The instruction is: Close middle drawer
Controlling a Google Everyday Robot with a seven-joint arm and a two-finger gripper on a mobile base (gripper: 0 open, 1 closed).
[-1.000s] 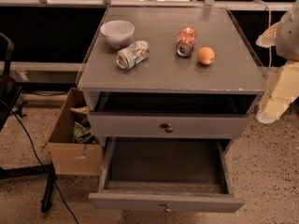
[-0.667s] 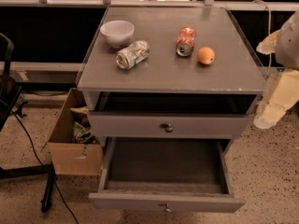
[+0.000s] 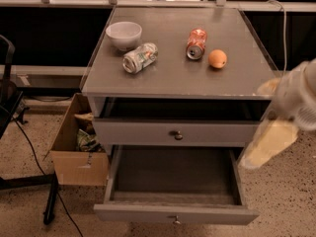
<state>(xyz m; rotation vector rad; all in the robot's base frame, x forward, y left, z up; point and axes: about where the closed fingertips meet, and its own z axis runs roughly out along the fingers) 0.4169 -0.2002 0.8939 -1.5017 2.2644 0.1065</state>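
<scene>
The middle drawer is pulled far out at the bottom of the grey cabinet. Its dark grey inside is bare, and its flat front panel has a small round knob. My gripper is a pale, blurred shape at the right. It hangs beside the cabinet's front right corner, just above the open drawer's right side wall. I cannot tell whether it touches the drawer.
A drawer front with a knob sits above the open drawer, under a dark gap. The cabinet top holds a white bowl, a crushed can, a red can and an orange. A cardboard box and a chair base stand at the left.
My gripper has moved down and to the left, from beside the cabinet top toward the open drawer's right side. The drawers and the things on top have not moved.
</scene>
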